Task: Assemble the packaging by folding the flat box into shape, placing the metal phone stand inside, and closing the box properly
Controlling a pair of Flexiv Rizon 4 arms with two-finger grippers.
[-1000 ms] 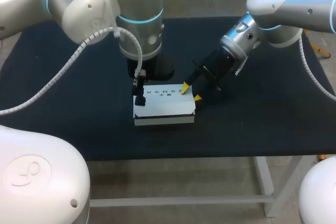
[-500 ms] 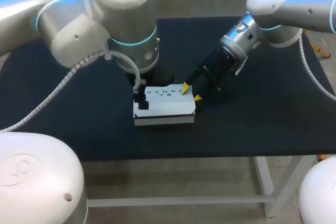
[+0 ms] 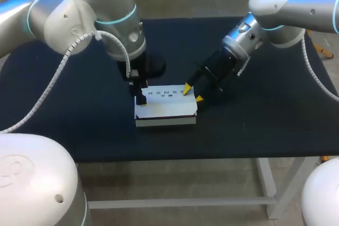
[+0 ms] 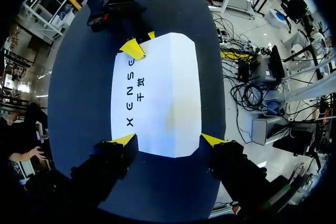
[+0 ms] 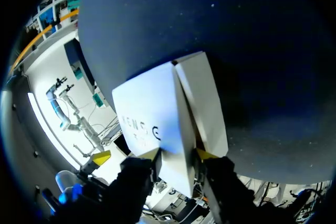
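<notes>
Your box [image 3: 165,107] lies folded but not yet shut, stand unseen, little left to do; right gripper [image 3: 193,93] pinches its right end, left gripper [image 4: 169,139] spread wide at its left.

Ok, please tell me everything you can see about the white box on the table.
The white box looks like cardboard, flat and rectangular, folded into shape, with dark print on its top. It lies flat on the dark table, near the middle. The right gripper is part open at its right end, one tip on the top. The left gripper is at its left end.
</notes>
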